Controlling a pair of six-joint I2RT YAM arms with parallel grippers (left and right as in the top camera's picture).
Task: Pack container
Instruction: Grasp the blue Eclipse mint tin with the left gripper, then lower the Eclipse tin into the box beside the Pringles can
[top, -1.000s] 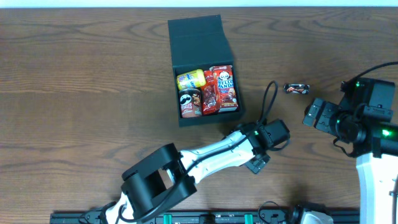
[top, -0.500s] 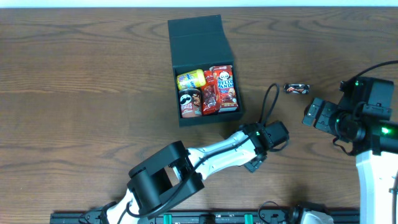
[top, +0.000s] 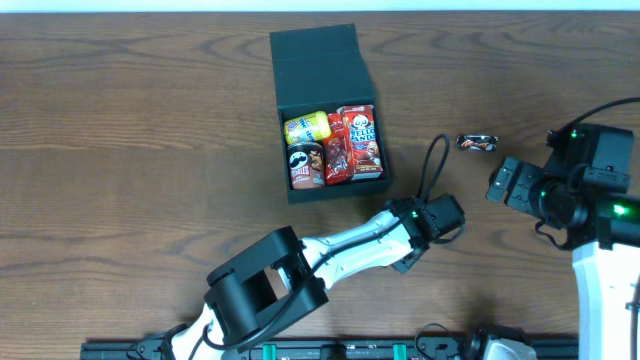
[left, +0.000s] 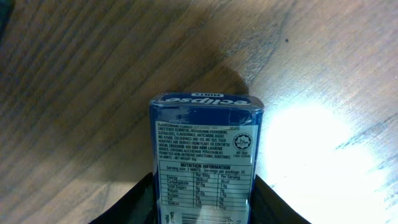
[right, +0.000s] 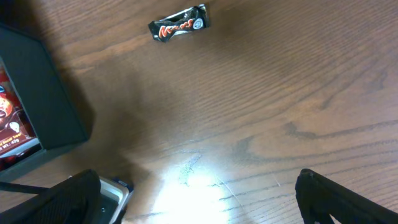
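The container (top: 335, 192), a dark square box with its flap lid standing open at the back, sits at the table's centre and holds several snack packs and a small Pringles can (top: 305, 165). In front of it and to its right, my left gripper (top: 408, 262) points down at the table. In the left wrist view its black fingers (left: 134, 205) press both sides of a blue Eclipse mints tin (left: 205, 143) lying on the wood. My right gripper (top: 510, 185) hovers at the right, open (right: 199, 199) over bare wood. The container's corner (right: 43, 93) shows at that view's left.
A small Mars bar (top: 476, 143) lies on the table to the right of the container, between the two arms; in the right wrist view the Mars bar (right: 178, 23) is near the top. The left arm's cable loops beside it.
My left gripper's jaws have drawn in from wide open around the mints tin, and the arm settled slightly. The right arm has stayed still.
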